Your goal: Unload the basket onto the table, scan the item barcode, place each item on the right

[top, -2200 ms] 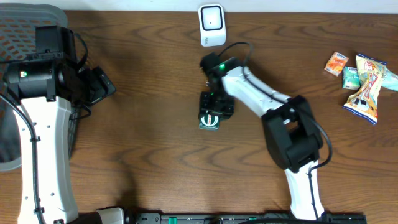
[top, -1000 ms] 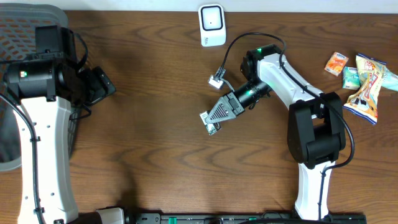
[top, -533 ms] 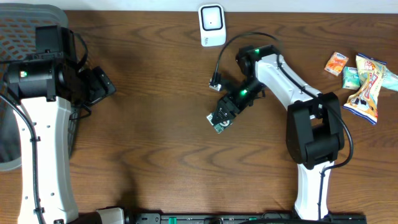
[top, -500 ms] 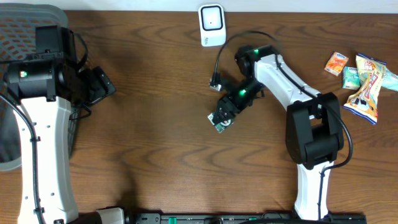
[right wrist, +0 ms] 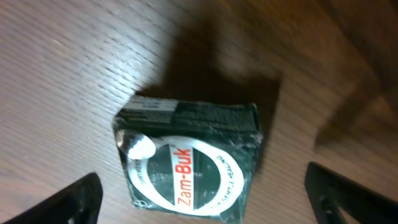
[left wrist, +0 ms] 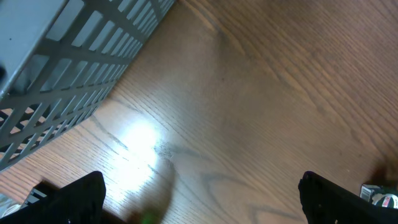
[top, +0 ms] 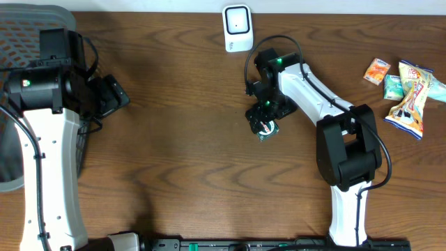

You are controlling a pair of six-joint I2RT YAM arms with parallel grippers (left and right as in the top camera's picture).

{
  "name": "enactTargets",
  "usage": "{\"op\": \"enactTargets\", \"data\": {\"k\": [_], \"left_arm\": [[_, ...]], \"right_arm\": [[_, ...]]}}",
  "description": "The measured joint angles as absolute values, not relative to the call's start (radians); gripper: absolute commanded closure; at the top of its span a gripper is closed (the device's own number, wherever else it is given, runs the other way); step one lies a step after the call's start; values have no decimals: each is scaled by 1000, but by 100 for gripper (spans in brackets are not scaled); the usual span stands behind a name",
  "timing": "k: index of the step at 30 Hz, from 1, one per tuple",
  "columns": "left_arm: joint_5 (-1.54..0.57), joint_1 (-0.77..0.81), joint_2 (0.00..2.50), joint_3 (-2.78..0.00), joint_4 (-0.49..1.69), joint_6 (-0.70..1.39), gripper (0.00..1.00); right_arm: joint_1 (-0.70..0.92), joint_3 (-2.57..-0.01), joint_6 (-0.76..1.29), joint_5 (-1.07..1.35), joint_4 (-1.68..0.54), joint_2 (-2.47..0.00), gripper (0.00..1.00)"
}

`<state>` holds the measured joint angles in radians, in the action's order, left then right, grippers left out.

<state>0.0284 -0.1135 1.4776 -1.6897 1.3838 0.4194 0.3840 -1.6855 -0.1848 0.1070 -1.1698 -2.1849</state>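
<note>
The small box point(right wrist: 186, 165) lies flat on the desk point(top: 174, 174), a little right of the middle and nearer the far edge than the near one. Its dark green top, with a white oval label, faces up. The right tool point(top: 262, 115) hangs directly over the box with its jaws spread wide. In the wrist view its two fingers stand well out to either side and touch nothing, so the box is not held. The left tool point(top: 110, 96) is also wide open and empty, off by the left edge beside the grey basket point(left wrist: 62, 74).

The scanner point(top: 237, 28) stands at the middle of the far edge, apart from the box. A few snack packets point(top: 408, 90) sit by the far right corner.

The box looks like a thin cardboard carton, so it is probably light and stiff enough to keep its shape. Hard squeezing would likely dent it. The print has a slight sheen, so the faces may be a bit slippery against the pads.

The two long side walls look like the best place to take hold, pinched across the narrow width near the middle so the box does not swivel. That grip would leave the top, bottom and end faces free. No barcode can be made out here; the far side wall carries small print too blurred to read, so the code may sit there or underneath
</note>
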Motion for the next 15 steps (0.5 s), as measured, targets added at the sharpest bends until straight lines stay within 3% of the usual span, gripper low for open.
{"op": "enactTargets", "data": {"k": [8,15], "left_arm": [[29,-113,1478,-1690,1383,420,2],[29,-113,1478,-1690,1383,420,2]], "right_arm": [[386,-1686,-152,74,-1256,-2184,1],[388,-1686,-116,70,-1267,-2181,18]]}}
